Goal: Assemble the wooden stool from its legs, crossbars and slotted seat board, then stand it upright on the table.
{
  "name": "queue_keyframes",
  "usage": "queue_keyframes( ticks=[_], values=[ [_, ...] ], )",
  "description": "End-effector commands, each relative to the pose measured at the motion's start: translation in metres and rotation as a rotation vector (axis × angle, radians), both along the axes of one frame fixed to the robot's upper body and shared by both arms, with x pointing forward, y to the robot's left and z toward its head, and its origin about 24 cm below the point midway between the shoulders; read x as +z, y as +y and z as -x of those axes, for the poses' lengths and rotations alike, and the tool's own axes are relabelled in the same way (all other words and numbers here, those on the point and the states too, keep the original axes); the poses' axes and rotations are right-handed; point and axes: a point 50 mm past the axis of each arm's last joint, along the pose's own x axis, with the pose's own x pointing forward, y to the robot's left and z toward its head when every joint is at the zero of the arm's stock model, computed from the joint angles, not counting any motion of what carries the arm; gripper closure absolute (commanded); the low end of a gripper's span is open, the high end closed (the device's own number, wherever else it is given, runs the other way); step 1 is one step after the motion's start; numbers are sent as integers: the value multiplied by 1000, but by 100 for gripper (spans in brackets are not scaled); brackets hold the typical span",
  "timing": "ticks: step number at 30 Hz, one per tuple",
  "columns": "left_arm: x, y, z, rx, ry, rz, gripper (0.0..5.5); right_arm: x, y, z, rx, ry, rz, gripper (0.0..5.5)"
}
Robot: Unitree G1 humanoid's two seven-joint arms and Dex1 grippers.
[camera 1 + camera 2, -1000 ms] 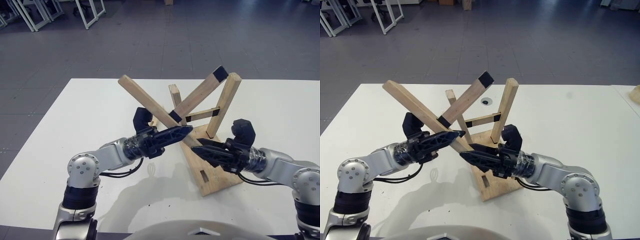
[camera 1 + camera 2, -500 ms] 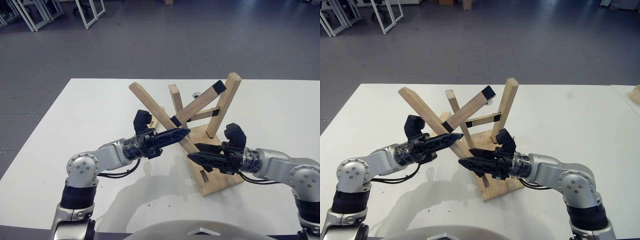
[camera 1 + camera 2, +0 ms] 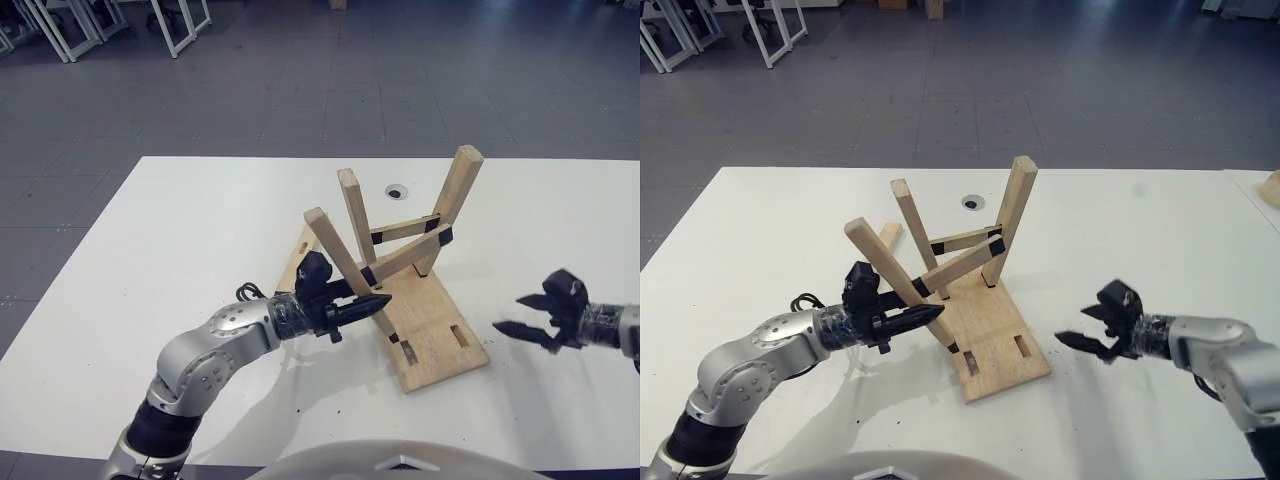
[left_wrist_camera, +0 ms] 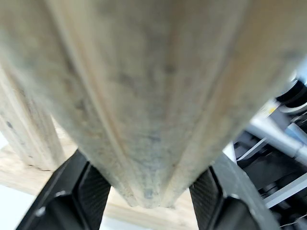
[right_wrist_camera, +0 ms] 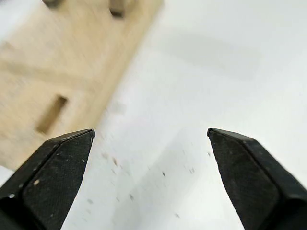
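Observation:
The slotted seat board (image 3: 432, 312) lies flat on the white table (image 3: 200, 230). Two legs (image 3: 354, 215) (image 3: 455, 200) stand upright on it, joined by a black-tipped crossbar (image 3: 405, 229). A third leg (image 3: 335, 245) leans steeply, its lower end at the board's near-left edge, with a second crossbar (image 3: 405, 257) running from it toward the far-right leg. My left gripper (image 3: 375, 303) is shut on this leaning leg near its lower end. In the left wrist view the leg's wood (image 4: 144, 96) sits between the fingers (image 4: 72, 201). My right gripper (image 3: 510, 313) hangs open to the right of the board, over bare table (image 5: 192, 57).
A short wooden piece (image 3: 889, 232) lies on the table behind the leaning leg. A round hole (image 3: 398, 189) is in the tabletop behind the stool. The board's open slots (image 3: 458, 335) face up. A tan object (image 3: 1272, 188) sits at the table's far right edge.
The leaning leg and its crossbar have dropped from a high cross onto the board. My right gripper let go, opened and drew back to the right. My left gripper moved lower.

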Motion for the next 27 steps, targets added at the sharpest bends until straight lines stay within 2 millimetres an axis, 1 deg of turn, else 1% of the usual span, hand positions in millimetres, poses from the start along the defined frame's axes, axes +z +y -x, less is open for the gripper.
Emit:
queue_keyframes(
  ticks=[1, 3, 7, 15, 18, 21, 27],
  values=[
    [1, -6, 5, -18, -45, 27, 344, -19, 6, 14, 107, 38, 66, 117],
    [0, -10, 10, -51, 5, 70, 344, -24, 10, 16, 140, 35, 74, 117],
    [-4, -13, 14, -67, 72, 106, 344, -26, 14, 11, 155, 11, 74, 117],
    [-39, -25, 12, -45, 131, 61, 344, -24, 19, 5, 166, -15, 71, 117],
    [-47, -25, 12, -50, 116, 28, 344, -23, 19, 3, 167, -22, 72, 117],
    [-48, -19, 10, -50, 95, 3, 344, -23, 20, 3, 168, -24, 69, 117],
    [-35, -7, -12, 26, 7, -14, 345, -25, 29, 8, 185, -21, 47, 117]
  ],
)
